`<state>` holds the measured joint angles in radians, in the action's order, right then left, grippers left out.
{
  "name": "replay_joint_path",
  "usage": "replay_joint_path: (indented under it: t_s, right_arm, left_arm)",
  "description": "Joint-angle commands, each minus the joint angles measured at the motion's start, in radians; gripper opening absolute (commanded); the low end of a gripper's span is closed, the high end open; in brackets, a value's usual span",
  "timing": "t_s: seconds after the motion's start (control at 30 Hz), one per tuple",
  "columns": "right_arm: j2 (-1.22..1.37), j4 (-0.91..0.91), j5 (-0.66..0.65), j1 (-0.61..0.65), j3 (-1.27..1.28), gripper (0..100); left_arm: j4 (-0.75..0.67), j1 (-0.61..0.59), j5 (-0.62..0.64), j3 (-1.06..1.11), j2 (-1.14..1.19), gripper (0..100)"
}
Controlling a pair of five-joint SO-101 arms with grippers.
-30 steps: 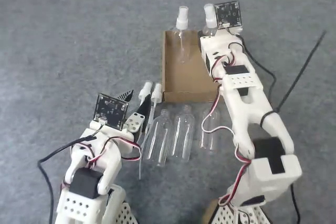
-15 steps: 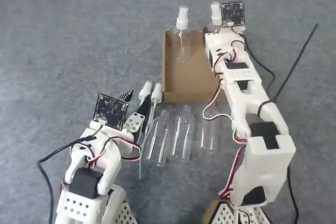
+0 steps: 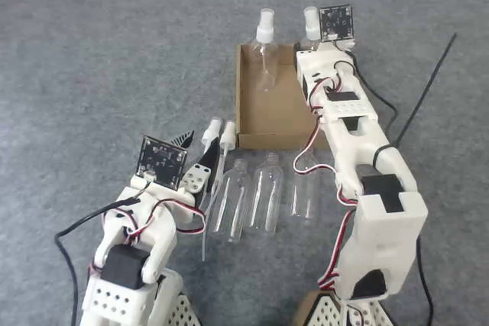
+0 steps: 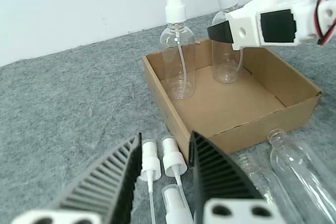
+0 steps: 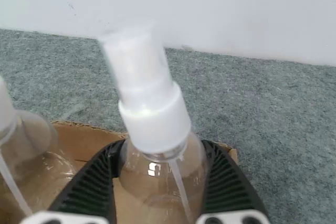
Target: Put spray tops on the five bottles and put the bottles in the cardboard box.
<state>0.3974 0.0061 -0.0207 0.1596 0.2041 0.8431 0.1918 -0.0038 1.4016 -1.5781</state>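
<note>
The cardboard box [image 3: 260, 120] lies at the table's far middle. A clear bottle with a spray top [image 3: 265, 53] stands upright in its far part, also seen from the left wrist [image 4: 177, 61]. My right gripper [image 3: 312, 50] is shut on a second capped bottle [image 5: 153, 121] standing at the box's far right corner [image 4: 227, 51]. Three uncapped bottles [image 3: 266, 192] lie side by side in front of the box. My left gripper [image 4: 165, 166] is open low over the loose spray tops [image 4: 172, 161], left of the box's near corner.
Grey carpet [image 3: 114, 74] covers the table, with free room to the left of the box. A black cable [image 3: 428, 89] runs along the right side. The right arm [image 3: 359, 150] stretches over the box's right wall.
The right arm has stretched a little farther toward the box's far right corner with the capped bottle. The left arm has stayed still.
</note>
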Motion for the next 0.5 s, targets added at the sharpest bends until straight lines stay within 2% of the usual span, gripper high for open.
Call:
replay_joint_path:
  t_s: [0.0, 0.23, 0.47]
  right_arm:
    - [-0.022, -0.022, 0.009, -0.013, -0.066, 0.7]
    - [-0.022, -0.022, 0.006, -0.013, -0.063, 2.0]
    - [-0.022, -0.022, 0.008, -0.004, -0.060, 16.2]
  left_arm:
    - [-0.029, 0.003, -0.008, -0.005, -0.014, 13]
    - [-0.029, 0.003, -0.008, -0.005, -0.014, 13]
    - [-0.026, 0.003, -0.008, -0.005, -0.014, 13]
